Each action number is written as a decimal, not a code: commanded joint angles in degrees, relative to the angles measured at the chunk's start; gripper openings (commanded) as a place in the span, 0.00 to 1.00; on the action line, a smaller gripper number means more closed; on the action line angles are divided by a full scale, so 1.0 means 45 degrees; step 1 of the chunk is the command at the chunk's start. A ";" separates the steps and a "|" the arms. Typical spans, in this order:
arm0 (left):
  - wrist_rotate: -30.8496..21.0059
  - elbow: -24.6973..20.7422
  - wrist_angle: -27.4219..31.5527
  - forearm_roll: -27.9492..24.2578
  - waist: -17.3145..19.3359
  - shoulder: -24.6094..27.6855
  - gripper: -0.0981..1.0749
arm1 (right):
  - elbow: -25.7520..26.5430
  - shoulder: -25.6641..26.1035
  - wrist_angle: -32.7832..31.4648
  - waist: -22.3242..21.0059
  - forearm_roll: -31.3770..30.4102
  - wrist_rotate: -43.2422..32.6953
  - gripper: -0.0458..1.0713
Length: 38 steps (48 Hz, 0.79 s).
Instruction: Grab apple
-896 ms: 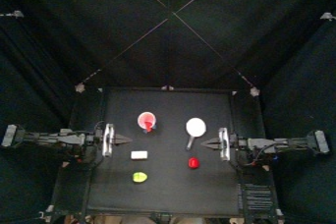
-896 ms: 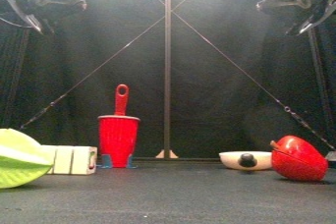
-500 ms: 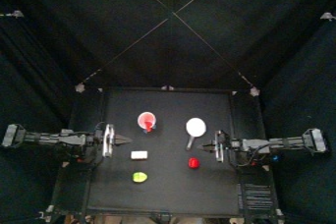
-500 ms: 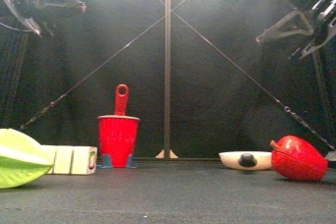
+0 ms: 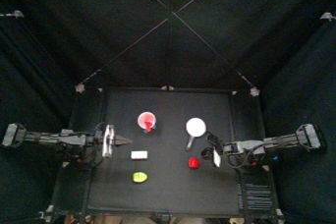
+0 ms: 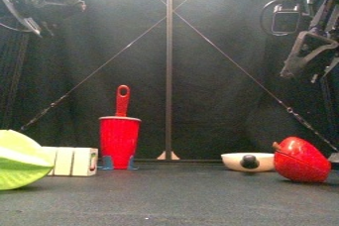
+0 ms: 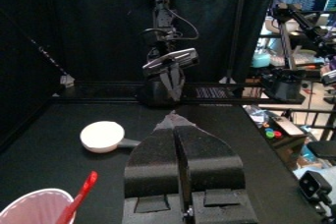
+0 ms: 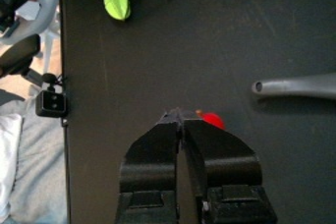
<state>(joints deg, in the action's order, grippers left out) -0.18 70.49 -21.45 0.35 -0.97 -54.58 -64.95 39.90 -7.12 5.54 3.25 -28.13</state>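
Observation:
The apple is a small round red fruit on the front right part of the table, near and large in the front view. In the right wrist view the apple peeks out just beside the tip of my right gripper, whose jaws are pressed shut with nothing between them. Seen from above, the right gripper hovers just right of the apple. My left gripper is shut and empty, resting at the table's left side.
A red cup with a red utensil stands at the back middle. A white frying pan lies behind the apple. A white block and a yellow-green fruit sit front left. The table's right edge is close.
The right arm has swung forward and lower, bringing its shut gripper from beside the white frying pan to just right of the apple. The left arm has not moved.

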 commanded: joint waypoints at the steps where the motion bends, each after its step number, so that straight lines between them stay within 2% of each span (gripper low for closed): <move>1: 0.0020 -0.0156 -0.0137 0.0020 -0.0039 0.0078 0.06 | 0.0645 -0.0176 -0.0781 0.0039 0.0078 -0.0449 0.06; 10: 0.0020 -0.0137 -0.0156 0.0000 -0.0059 0.0059 0.06 | 0.1895 -0.0352 -0.2949 0.0000 -0.0430 -0.1641 0.11; 19: 0.0020 -0.0137 -0.0137 0.0000 -0.0059 0.0078 0.06 | 0.3320 -0.0664 -0.5820 -0.0215 -0.2168 -0.3164 0.12; 25: 0.0020 -0.0156 -0.0156 0.0000 -0.0039 0.0078 0.06 | 0.3828 -0.0957 -0.7422 -0.0137 -0.3535 -0.4668 0.12; 31: 0.0020 -0.0312 -0.0176 0.0000 -0.0039 0.0078 0.06 | 0.3672 -0.1016 -0.7656 0.0195 -0.4629 -0.6074 0.12; 38: 0.0000 -0.0527 -0.0156 0.0039 -0.0039 0.0078 0.06 | 0.3281 -0.1172 -0.7070 0.1523 -0.5723 -0.7422 0.12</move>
<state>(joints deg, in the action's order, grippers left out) -0.18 70.31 -21.62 0.35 -1.05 -54.58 -50.10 34.89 -40.69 8.70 -19.78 -58.80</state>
